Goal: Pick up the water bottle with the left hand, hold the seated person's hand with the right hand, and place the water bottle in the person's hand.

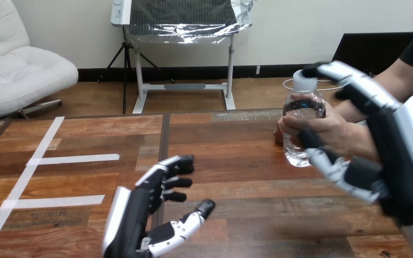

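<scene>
A clear water bottle (303, 105) with a white cap stands upright at the table's right side. The person's hand (330, 128) is wrapped round its middle. My right hand (403, 156) comes in from the right and is open in front of that hand, with its fingers (349, 80) arched over the top near the bottle's cap and its thumb (328, 164) curled underneath. My left hand (140, 215) hovers low over the table's front middle. It is open with relaxed fingers, holds nothing, and is well apart from the bottle.
White tape strips (72, 158) mark the left part of the wooden table (236, 161). A dark seam (164, 134) runs down the table's middle.
</scene>
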